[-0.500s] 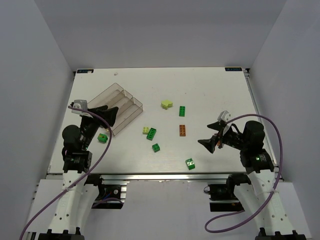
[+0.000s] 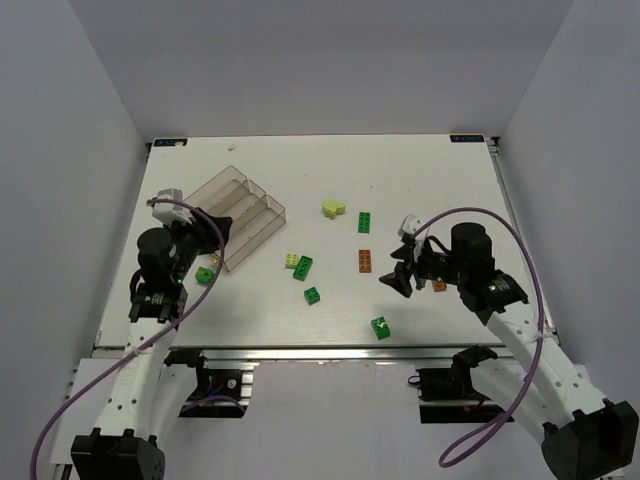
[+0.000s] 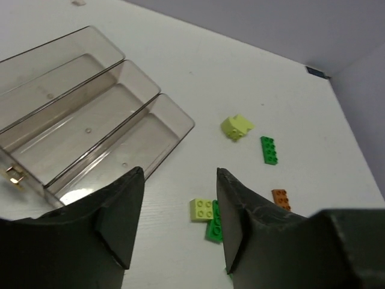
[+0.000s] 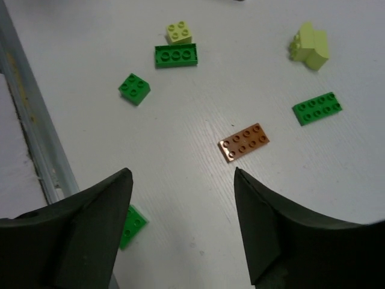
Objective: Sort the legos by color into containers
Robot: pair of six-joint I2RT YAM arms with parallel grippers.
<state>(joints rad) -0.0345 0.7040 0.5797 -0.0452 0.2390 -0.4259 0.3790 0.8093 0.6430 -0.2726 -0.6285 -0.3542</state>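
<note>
Judging from the layout, took this for the opening reach, with nothing sorted yet. Found the clear smoky plastic ridged tray on the left side of the white table, holding no bricks, only a small brass-coloured speck, perhaps a stray clip, too small to name. Saw the left gripper just beside the tray's near end, jaws spread and bare, a pale lime-yellow square brick just beside a dark green brick ahead. Saw the right gripper likewise parted and holding nothing, hovering near the flat orange studded plate, the other legos scattered mid-table. Called next for lowering over that plate, pinching its narrow sides, then carrying it across to one compartment.
</note>
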